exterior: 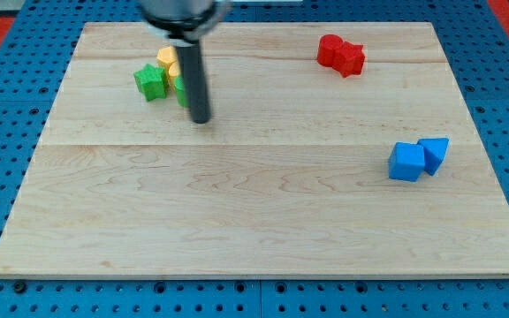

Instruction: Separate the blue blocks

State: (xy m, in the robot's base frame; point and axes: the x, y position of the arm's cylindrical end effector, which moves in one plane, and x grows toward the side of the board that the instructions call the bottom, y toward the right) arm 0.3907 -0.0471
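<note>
At the board's upper left, my tip (201,119) rests on the wooden board (237,221); the rod carries no jaws, so nothing stands apart, together or clamped. Touching or nearly touching the rod at its 10 o'clock is a cluster: a green star-shaped block (150,81), a yellow block (167,58) behind it, and a second green block (180,88) largely hidden by the rod, shape not discernible. Well apart, at about 2 o'clock from the tip, two red blocks (341,55) lie pressed together. The task's things lie far across the board at roughly 4 o'clock from the tip: a blue cube (405,162) and, touching its right side, a blue wedge-like block (434,154).

Judged from this layout, the step in hand is the approach; the blue pair is not yet parted. To do it well, the tip should leave the green-yellow cluster without dragging it, cross the bare board, and arrive at the seam between the two blue blocks from 6 or 12 o'clock. Driving along that seam, or pushing the cube alone toward 9 o'clock from the seam side, should split them; the wedge sits near the board's right edge, so pushing it further toward 3 o'clock risks losing it.
</note>
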